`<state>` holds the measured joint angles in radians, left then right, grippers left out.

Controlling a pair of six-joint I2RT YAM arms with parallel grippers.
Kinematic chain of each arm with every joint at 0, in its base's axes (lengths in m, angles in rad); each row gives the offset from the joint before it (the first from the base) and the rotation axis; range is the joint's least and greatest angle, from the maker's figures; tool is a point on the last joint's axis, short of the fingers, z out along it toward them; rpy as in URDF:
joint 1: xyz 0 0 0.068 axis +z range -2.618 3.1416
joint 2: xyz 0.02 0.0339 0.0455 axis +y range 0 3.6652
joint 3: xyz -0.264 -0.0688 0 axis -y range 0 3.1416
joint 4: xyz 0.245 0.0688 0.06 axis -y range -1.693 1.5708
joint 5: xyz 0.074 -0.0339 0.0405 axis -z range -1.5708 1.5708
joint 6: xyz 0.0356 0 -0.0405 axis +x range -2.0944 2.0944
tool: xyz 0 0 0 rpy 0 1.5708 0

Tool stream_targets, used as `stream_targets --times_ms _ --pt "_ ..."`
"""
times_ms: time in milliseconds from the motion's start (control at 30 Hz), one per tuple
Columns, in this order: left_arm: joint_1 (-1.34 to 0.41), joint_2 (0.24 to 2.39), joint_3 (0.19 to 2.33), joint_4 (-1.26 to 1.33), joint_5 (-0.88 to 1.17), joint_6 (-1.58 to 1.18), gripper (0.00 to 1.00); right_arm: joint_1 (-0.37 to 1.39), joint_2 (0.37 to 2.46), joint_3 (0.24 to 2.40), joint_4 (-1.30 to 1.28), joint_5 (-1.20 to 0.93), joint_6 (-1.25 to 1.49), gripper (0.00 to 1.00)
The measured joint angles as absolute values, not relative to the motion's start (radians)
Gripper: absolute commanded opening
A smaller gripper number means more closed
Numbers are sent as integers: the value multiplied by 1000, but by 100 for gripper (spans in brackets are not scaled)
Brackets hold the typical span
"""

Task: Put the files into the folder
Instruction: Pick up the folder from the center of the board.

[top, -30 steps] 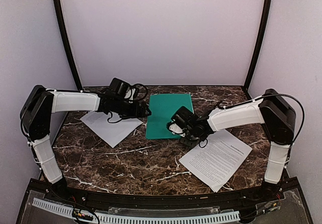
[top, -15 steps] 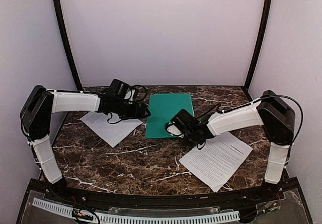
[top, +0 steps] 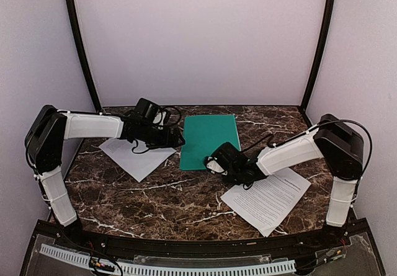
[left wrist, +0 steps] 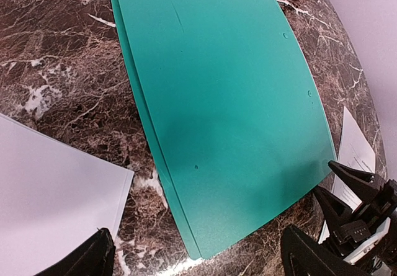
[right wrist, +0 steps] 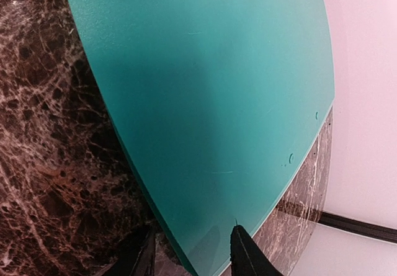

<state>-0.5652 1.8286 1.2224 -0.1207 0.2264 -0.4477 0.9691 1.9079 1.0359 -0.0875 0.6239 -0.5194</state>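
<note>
The teal-green folder [top: 209, 141] lies flat and closed at the table's back middle. It fills the left wrist view [left wrist: 223, 102] and the right wrist view [right wrist: 211, 84]. One white printed sheet [top: 133, 155] lies left of it, and shows in the left wrist view [left wrist: 49, 195]. The other sheet [top: 267, 198] lies at the front right. My left gripper [top: 178, 141] is open and empty, just above the folder's left edge [left wrist: 198, 263]. My right gripper [top: 209, 162] is open at the folder's near right corner [right wrist: 189, 260]. One finger [right wrist: 248, 254] is over the cover, the other [right wrist: 133, 257] beside the edge.
The dark marbled table [top: 155, 195] is bounded by pale walls and two black corner posts [top: 79, 46]. The right gripper's black fingers [left wrist: 347, 183] show in the left wrist view beside the folder's corner, with a strip of the right sheet [left wrist: 356, 149] behind them.
My right gripper has turned a little and partly closed at the folder's corner. The left arm has hardly moved.
</note>
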Motion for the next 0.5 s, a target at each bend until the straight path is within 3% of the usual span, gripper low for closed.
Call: stream_targets --times_ms 500 --pt "-565 1829 1214 -121 228 -448 93 978 1957 1023 75 694 -569 40"
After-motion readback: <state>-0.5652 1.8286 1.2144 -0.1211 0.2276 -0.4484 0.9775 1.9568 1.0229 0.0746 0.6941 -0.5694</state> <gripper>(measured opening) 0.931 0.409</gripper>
